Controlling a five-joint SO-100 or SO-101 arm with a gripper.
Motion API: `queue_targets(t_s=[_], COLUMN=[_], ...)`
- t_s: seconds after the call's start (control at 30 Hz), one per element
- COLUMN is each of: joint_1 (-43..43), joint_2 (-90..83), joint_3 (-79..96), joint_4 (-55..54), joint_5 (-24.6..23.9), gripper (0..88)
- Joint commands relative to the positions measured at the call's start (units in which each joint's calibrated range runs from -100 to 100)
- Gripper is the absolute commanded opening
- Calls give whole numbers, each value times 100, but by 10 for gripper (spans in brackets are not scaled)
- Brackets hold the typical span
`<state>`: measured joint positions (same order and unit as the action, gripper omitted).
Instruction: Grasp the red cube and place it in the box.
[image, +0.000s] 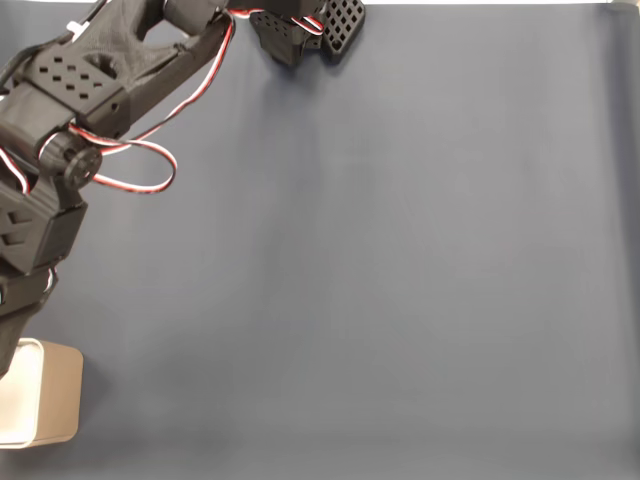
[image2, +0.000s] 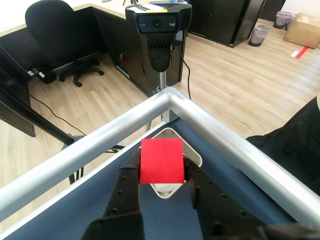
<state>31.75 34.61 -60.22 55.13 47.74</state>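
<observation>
The dark mat (image: 400, 280) lies wide and free; the box (image: 55, 405) stands at its corner, close under the metal rails (image2: 225, 140).

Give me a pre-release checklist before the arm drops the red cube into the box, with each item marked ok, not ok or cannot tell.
1. Cube held: ok. In the wrist view the gripper is shut on the red cube, a finger on each side.
2. Box located: ok. The box shows beyond the cube in the wrist view, and at the lower left in the fixed view.
3. Box opening free: cannot tell. The cube hides most of its white inside.
4. Cube directly over the box: cannot tell. The wrist view lines them up, but height and offset are unclear.
5. Metal rail clear of the path: cannot tell. It lies just beyond the box.
</observation>
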Motion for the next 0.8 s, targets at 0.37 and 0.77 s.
queue_targets(t_s=[0.37,0.77], joint_1=[120,142], joint_2=[985,1661], joint_3=[-1734,-2354], joint_4=[-111,-111], joint_5=[-63,44], gripper=[0,0])
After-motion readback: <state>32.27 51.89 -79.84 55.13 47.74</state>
